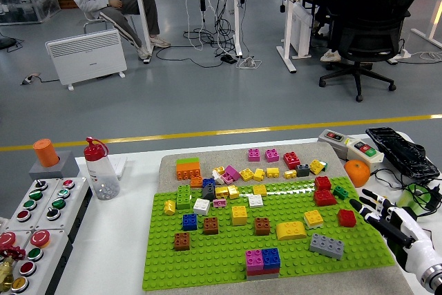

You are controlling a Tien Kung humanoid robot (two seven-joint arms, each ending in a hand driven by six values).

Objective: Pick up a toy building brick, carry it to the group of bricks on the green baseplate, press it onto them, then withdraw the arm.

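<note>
Head view: right robot hand (384,213) hovers empty, fingers spread, just beside the red plastic brick (347,217) at the green studded baseplate (221,264)'s right edge.

- We count one green baseplate (228,257) on the table.
- We see one robot hand (387,215), at the right.
- We count one orange (357,172).
- We count one clear bottle with a red cap (102,170).
- We count two pink bricks (263,155) side by side on the grey mat.
- We count three brown bricks (210,225) on the plate.
- We see one seated person (110,1) far behind.
</note>
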